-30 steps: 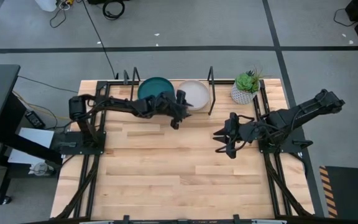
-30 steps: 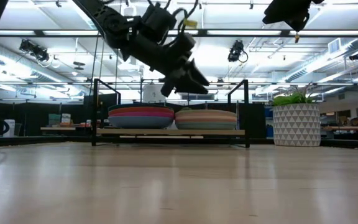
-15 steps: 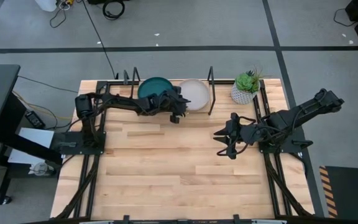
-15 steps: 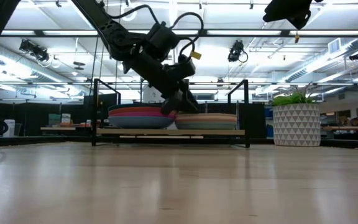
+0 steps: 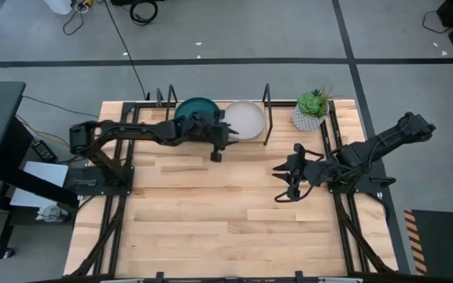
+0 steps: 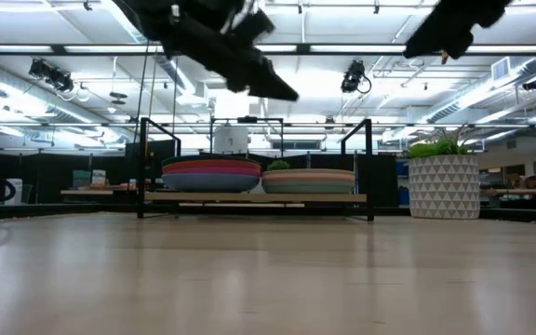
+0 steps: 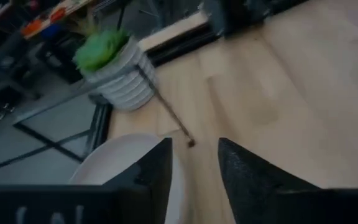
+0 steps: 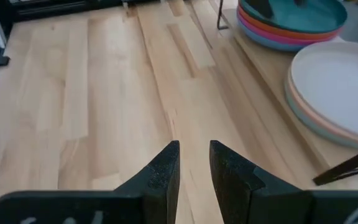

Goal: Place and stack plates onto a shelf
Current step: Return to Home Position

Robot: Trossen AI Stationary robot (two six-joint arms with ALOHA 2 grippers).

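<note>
Hovering left pincer [image 5: 217, 152] near shelf [image 6: 259, 197], plates [image 6: 210, 174] in two stacks, right pincer [image 5: 278, 182] aside.

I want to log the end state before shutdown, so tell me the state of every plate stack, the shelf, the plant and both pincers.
Shelf: holds both stacks.
Teal-topped stack: flat on the shelf.
Pale-topped stack: flat on the shelf, beside the teal one.
Left pincer: open, empty, raised in front of the shelf.
Right pincer: open, empty, raised, away from the shelf.
Potted plant: upright, beside the shelf.
</note>
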